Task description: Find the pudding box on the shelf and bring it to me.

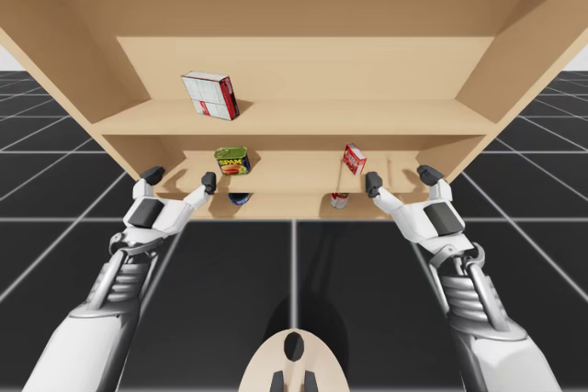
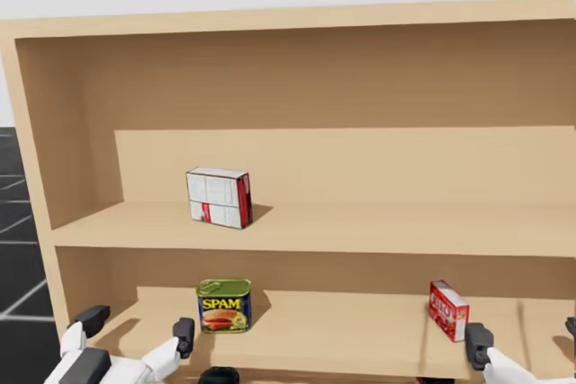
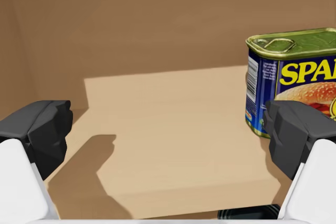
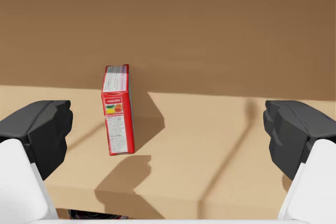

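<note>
My right claw, fingers apart, is hovering at the tan wooden shelf's front edge, just right of the slim red cardboard box.

print | blue can: large yellow lettering | red box: illegible (tiny)

Wooden shelf unit, at least three levels. Upper level, left: white-and-red box, tilted. Next level down: blue-and-yellow tin left of centre, small red box right of centre, well apart. Left gripper at near edge just left of tin, fingers apart, nothing between. Right gripper at near edge just right of red box, likewise spread.
</note>
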